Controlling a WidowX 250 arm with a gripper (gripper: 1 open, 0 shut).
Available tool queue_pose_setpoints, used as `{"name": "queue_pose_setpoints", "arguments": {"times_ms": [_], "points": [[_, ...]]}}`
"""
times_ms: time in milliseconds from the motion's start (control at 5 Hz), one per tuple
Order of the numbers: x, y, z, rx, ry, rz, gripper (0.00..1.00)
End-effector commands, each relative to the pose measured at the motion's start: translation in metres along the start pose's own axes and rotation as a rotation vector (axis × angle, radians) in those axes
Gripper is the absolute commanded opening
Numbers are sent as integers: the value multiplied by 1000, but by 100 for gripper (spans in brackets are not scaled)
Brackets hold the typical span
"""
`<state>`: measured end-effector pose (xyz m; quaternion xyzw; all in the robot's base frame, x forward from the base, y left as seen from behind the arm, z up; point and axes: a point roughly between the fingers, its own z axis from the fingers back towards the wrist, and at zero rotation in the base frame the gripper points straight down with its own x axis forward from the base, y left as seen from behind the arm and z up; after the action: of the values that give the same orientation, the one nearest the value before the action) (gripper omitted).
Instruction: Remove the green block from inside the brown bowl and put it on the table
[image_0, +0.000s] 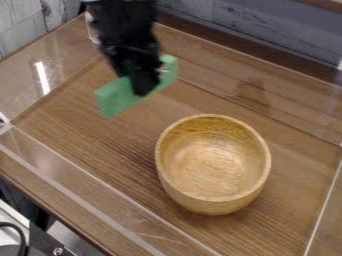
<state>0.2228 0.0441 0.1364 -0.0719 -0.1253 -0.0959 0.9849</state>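
Your gripper (139, 78) hangs above the table (94, 140), up and to the left of the brown bowl (214, 163), well clear of its rim. You see the black claw pointing steeply downward, its jaws clamped narrow on the green block (123, 95); the block sits pinched near its middle, one end sticking out toward the lower left and the other toward the upper right, tilted, with its flat face turned toward the camera. The block is off the tabletop, held in the air, left of the bowl and apart from it. The bowl itself stands upright on the wood grain, to the lower right of the claw, its hollow showing only pale wood with ringed grain. Around the bowl on all sides you have the brown streaked tabletop, and beyond that the clear acrylic walls (40, 70), one running along the far left of the bowl, another along the near edge below it. The arm above the claw is dark and a little blurred, so the fingertips themselves are hard to separate from the block's edge
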Motion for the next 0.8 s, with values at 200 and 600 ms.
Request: {"name": "queue_pose_setpoints", "arguments": {"times_ms": [200,600], "points": [[1,25,-2,45,-56,26,0],[10,26,-18,68,-43,45,0]]}}
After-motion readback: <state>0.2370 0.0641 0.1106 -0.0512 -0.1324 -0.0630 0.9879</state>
